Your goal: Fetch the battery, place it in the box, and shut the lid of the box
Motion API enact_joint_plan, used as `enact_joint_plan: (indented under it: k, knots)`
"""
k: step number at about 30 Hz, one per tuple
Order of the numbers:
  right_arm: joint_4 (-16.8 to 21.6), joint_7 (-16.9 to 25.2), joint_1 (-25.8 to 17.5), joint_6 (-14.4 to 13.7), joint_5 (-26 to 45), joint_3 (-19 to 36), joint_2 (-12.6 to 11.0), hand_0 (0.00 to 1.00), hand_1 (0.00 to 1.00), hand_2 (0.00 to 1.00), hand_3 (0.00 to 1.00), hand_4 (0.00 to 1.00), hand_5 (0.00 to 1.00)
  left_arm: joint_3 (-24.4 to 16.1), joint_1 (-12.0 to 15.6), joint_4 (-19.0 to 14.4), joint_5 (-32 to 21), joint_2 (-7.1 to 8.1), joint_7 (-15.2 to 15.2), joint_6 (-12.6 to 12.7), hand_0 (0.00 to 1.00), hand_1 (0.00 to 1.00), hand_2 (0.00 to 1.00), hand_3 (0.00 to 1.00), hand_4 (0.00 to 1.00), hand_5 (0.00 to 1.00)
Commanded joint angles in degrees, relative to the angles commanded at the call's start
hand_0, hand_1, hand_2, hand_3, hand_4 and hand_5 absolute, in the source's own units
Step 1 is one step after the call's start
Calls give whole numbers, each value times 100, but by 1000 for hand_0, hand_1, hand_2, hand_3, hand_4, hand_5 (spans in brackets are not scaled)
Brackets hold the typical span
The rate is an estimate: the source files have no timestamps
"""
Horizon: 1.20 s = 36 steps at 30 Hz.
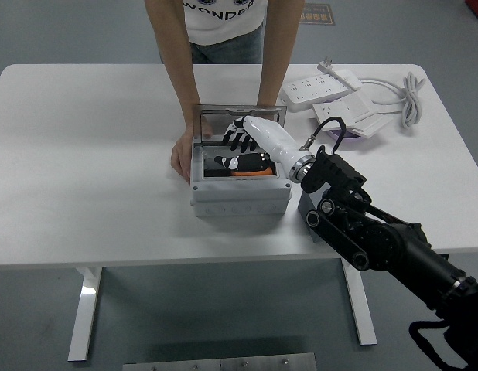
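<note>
A grey box (240, 198) stands mid-table with its clear lid (220, 120) raised upright at the back. An orange and black battery (247, 166) lies flat inside it. My right hand (238, 141), white with black fingers, hovers just above the battery and close to the lid, fingers spread and holding nothing. A person at the far side steadies the box with a hand (180, 157) on its left wall. The person's other arm (271, 73) comes down behind the lid, and that hand is mostly hidden by my wrist. My left arm is out of view.
White power strips (324, 86) and a coiled white cable (410, 97) lie at the back right, with a purple item (349, 133) beside my forearm. The person's torso (223, 27) stands at the far edge.
</note>
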Motion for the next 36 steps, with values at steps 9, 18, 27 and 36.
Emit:
enact_joint_plan:
  k: [9,18,27,36]
  knots:
    - [222,-172,-30,141,-16,91,-100,407,444,486,496,841,390,-24,27,-10,18,-7,24,23,619,690,584,569,572,2]
    - [1104,-744,-119,751,-19,715,-689,416,455,484,493,844,398,42,78,-7,-107,-32,-20,74,619,689,579,568,570,2]
    - [1480,-817,85,839,263,1572,-956,412,452,490,493,852,409,45,55,-3,-109,-48,-30,72,619,689,578,568,568,2]
    - [1007,-400,279,300,385,1608,-612,405,444,486,492,858,519,-22,13,-10,19,-53,23,28,619,689,576,567,564,2]
